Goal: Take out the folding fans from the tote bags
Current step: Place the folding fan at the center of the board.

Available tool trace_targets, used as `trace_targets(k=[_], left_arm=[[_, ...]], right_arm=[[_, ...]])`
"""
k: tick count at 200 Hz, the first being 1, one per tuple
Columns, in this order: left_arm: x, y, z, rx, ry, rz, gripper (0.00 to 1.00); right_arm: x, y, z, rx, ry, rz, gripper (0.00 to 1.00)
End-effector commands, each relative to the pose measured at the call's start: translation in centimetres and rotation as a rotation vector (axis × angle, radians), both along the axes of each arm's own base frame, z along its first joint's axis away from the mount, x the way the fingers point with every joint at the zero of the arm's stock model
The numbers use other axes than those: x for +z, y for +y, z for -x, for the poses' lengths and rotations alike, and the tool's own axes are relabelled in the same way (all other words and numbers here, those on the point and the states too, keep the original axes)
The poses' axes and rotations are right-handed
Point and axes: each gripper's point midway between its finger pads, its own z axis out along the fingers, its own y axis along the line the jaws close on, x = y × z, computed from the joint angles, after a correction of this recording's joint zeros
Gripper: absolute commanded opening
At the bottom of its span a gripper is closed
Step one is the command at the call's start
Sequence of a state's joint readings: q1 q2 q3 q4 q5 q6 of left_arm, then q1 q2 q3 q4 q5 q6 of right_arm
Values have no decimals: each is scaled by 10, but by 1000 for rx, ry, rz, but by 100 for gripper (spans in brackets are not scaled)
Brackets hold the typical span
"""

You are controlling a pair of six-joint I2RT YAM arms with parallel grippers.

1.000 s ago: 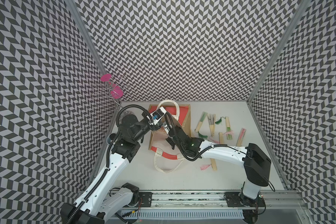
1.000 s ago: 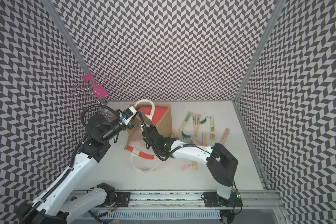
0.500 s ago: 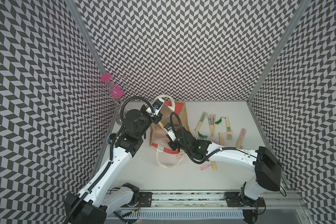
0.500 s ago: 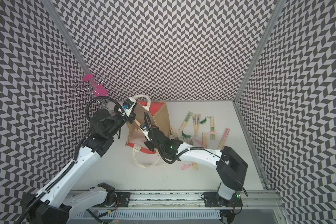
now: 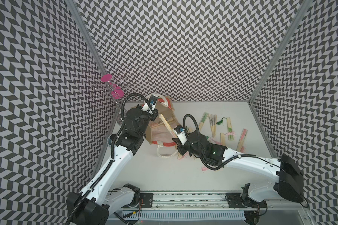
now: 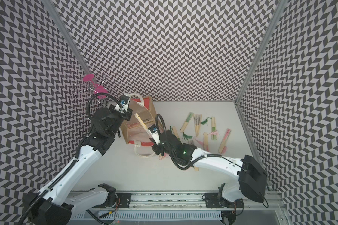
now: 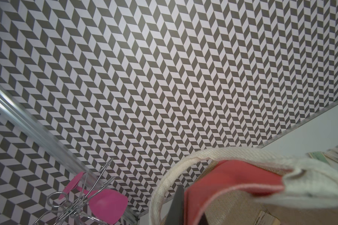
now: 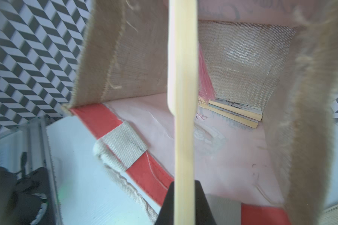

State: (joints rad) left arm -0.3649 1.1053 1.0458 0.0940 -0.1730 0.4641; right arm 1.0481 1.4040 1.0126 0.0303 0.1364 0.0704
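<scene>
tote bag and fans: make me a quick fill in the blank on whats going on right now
The held fan is clamped in the ___. The tassel hanging beside it is ___. The tote bag is gripped at its rim by the ___. More fans lie ___ the bag.
Missing: right pincer; pink; left pincer; inside

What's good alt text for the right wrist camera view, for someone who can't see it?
The right gripper is shut on a closed bamboo fan running up the middle of the picture, pointing into the open tote bag. Inside, a pink tassel hangs beside it and two more closed fans lie at the far end.
</scene>
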Motion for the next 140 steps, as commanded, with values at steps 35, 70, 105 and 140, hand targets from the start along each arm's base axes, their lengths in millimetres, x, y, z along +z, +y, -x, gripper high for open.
trace_targets(k=[35, 70, 105, 140], left_arm=[[25, 10, 2, 44, -62, 45, 0], [24, 14, 3, 60, -64, 45, 0], [34, 14, 11, 44, -92, 64, 0], [44, 16, 21, 33, -126, 82, 0]], right_arm=[[99, -55, 6, 72, 10, -426, 0], [118, -110, -23, 23, 75, -553, 0], [78, -129, -79, -139, 213, -463, 0], [31, -116, -121, -128, 385, -407, 0]])
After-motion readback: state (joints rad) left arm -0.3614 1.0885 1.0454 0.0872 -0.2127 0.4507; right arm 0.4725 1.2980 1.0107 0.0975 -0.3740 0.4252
